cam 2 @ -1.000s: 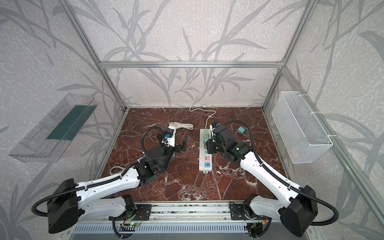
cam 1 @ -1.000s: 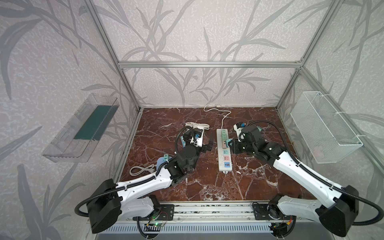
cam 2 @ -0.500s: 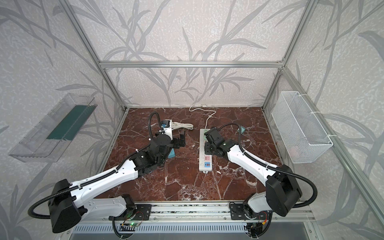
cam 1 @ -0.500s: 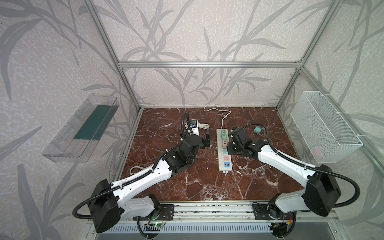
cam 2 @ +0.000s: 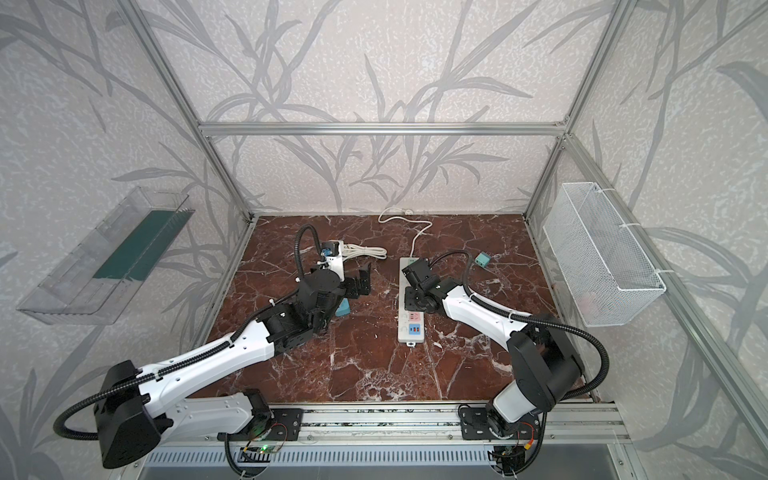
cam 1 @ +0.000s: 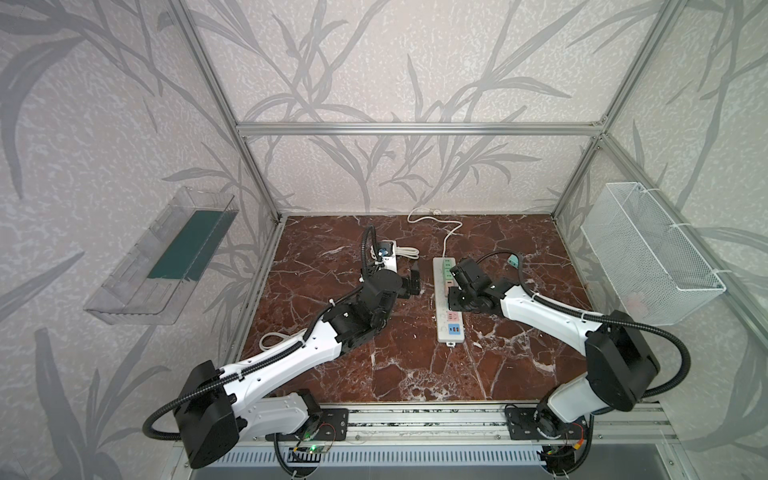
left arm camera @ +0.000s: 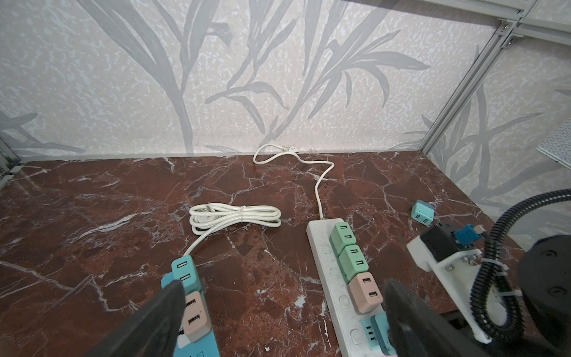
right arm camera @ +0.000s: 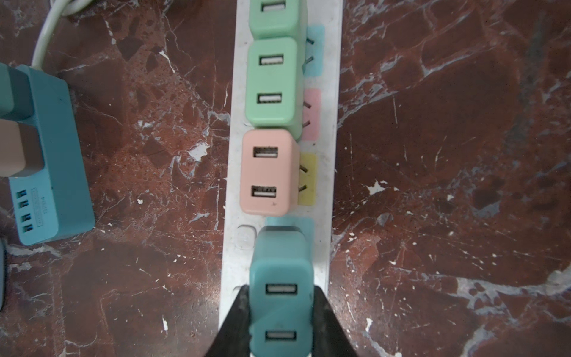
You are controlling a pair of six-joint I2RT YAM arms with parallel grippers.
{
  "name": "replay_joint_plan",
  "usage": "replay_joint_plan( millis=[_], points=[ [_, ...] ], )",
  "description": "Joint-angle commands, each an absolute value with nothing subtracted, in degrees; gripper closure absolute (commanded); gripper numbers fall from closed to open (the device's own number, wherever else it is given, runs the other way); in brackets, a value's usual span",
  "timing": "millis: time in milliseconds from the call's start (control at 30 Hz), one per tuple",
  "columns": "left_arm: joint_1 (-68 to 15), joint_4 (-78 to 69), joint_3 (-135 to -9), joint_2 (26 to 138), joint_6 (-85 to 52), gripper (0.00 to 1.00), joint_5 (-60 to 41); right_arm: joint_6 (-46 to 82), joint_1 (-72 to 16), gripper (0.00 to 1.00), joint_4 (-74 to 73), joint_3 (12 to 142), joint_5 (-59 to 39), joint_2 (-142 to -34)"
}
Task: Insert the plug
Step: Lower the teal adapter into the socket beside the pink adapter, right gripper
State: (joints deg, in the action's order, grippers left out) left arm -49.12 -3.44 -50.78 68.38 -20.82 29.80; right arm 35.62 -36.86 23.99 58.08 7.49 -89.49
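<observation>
**My right gripper clamps the teal plug over the white power strip.**

Only the right wrist view shows the grip; in both top views my wrist hides it. The plug sits between my fingers, just beside the pink plug; my left gripper gapes near the blue strip.

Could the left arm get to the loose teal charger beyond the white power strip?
Probably not directly. The left gripper, jaws open and empty, would have to cross the white power strip and the right arm above it to reach the teal charger.
</observation>
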Motion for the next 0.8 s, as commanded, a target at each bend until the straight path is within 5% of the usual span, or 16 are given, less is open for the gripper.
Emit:
replay_joint_plan(
  millis=[0,767],
  points=[
    [-49.04,-3.69,-50.12,66.98,-21.80,0.01,29.79,36.18,-37.14,1.00,24.11,59.66,9.76,-91.14],
    [-49.04,-4.13,-49.92,66.49,-21.31,0.01,30.29,37.96,-38.84,1.00,32.14,64.44,16.48,-99.46]
  ],
)
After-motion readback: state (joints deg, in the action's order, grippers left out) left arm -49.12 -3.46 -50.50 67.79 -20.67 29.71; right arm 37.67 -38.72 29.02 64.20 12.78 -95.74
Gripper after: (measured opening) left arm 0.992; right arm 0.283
